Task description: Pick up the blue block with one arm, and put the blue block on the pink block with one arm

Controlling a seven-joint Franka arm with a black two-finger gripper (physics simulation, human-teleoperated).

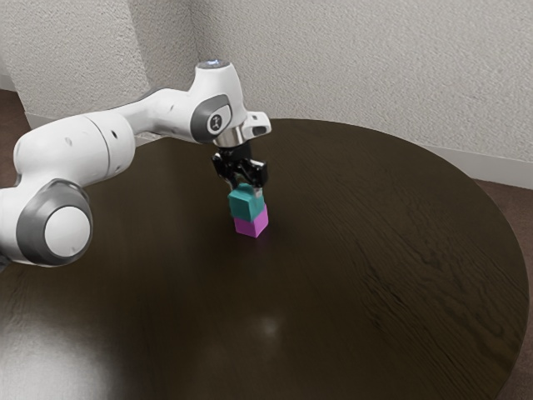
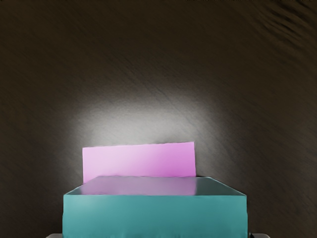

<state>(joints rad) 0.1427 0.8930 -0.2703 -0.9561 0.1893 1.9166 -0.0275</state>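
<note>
Blue block [image 1: 245,202] sits on the pink block [image 1: 251,223], directly beneath the gripper [image 1: 242,185].
The arm [image 1: 100,158] bends over the table [image 1: 375,250], hand pointing straight down; I cannot tell whether the gripper clamps the block or stands loose.

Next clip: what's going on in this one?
The Franka arm has its pincer directly over the blue block. The blue block appears to rest on top of the pink block, near the middle of the dark round table. In the wrist view the blue block lies just under the hand, with part of the pink block showing beyond it. Whether the pincer grips the blue block or has let go cannot be told.
</note>
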